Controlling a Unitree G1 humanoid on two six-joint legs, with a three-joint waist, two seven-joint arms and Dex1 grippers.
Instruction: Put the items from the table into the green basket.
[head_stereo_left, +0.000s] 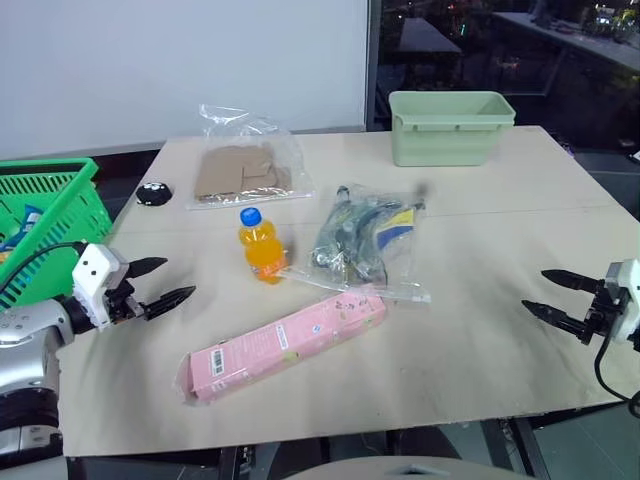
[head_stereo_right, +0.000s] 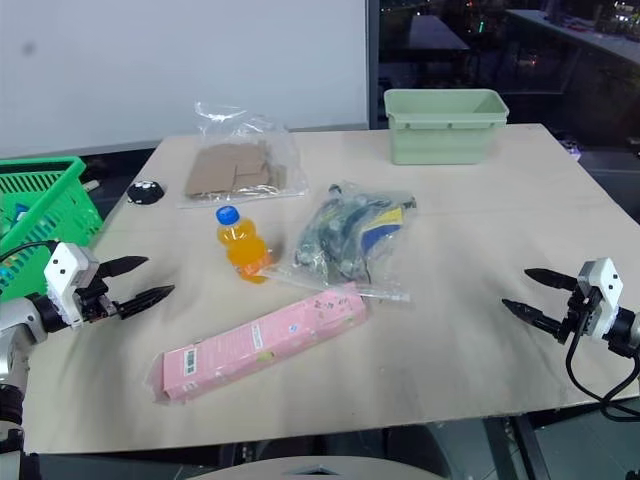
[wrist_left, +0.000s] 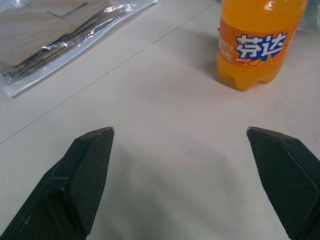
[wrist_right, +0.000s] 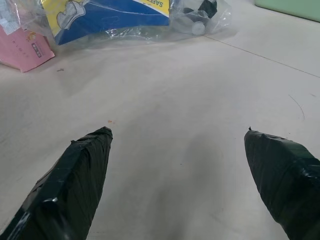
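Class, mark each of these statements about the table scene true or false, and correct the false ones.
1. The orange bottle stands upright with a blue cap. True.
2. The left claw grips the pink carton. False: it is open and holds nothing.
3. The pale green tub sits at the table's far edge. True.
4. The right claw is shut on a bag. False: it is open, apart from everything.
5. The green basket sits on the robot's right. False: its left.
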